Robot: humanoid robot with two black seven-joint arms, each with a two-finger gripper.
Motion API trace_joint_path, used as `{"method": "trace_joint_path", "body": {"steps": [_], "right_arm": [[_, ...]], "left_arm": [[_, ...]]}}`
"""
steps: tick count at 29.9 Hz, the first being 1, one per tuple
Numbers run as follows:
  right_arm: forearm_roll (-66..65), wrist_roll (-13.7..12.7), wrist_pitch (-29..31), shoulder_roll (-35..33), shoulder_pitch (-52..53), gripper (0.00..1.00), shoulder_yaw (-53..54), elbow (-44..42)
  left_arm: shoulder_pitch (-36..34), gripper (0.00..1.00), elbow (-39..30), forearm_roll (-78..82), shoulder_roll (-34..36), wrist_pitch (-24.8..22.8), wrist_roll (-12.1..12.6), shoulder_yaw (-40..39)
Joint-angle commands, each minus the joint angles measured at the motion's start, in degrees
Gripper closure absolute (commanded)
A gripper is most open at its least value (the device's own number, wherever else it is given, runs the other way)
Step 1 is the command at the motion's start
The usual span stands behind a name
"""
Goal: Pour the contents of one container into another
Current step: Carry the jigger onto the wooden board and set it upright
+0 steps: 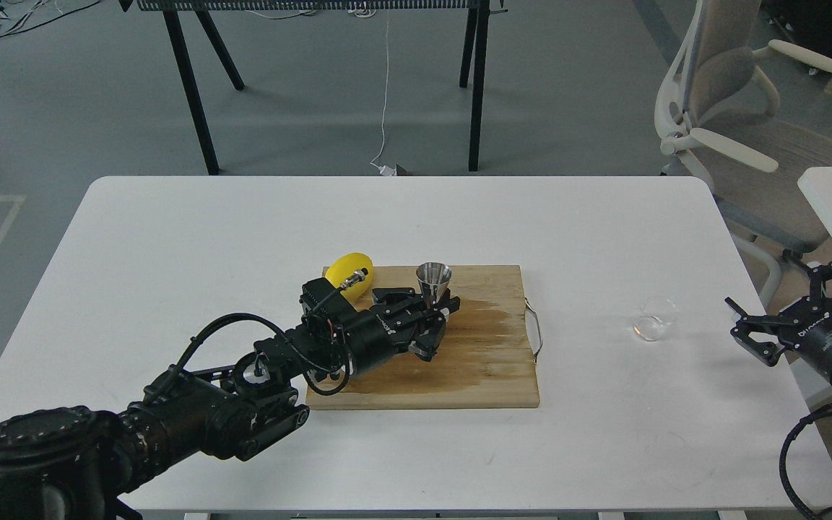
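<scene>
From the head view, the cup (654,318) sits on the white counter (170,238), off the board (488,361), at about 3 o'clock from the board's middle. It looks tipped or lying low, but it is too see-through to be sure.

The right hand (784,318) is at 3 o'clock from the cup, near it but not touching. Its fingers are spread wide and hold nothing. This hand is much nearer the cup, so I think it should take it.

The jigger (433,282) stands up straight on the board, near its far edge. The left hand (430,318) is right at the jigger's base, at 6 o'clock from its rim. Its fingers look partly apart, and I cannot tell if they grip the jigger. A lemon (349,273) lies at 9 o'clock from the jigger.
</scene>
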Motion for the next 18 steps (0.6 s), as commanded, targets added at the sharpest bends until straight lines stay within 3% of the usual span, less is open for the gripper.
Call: {"method": "trace_joint_path", "body": {"steps": [1, 13, 18], "right_arm": [[0.01, 0.00, 0.00, -0.05, 0.00, 0.00, 0.00, -0.07], [0.01, 0.00, 0.00, -0.05, -0.26, 0.00, 0.00, -0.07], [-0.07, 0.00, 0.00, -0.05, -0.44, 0.00, 0.00, -0.07]], "left_arm": [[0.15, 0.73, 0.00, -0.04, 0.01, 0.00, 0.00, -0.02], [1.12, 0.64, 0.00, -0.04, 0.01, 0.00, 0.00, 0.07], [1.56, 0.52, 0.00, -0.04, 0.01, 0.00, 0.00, 0.07]]}}
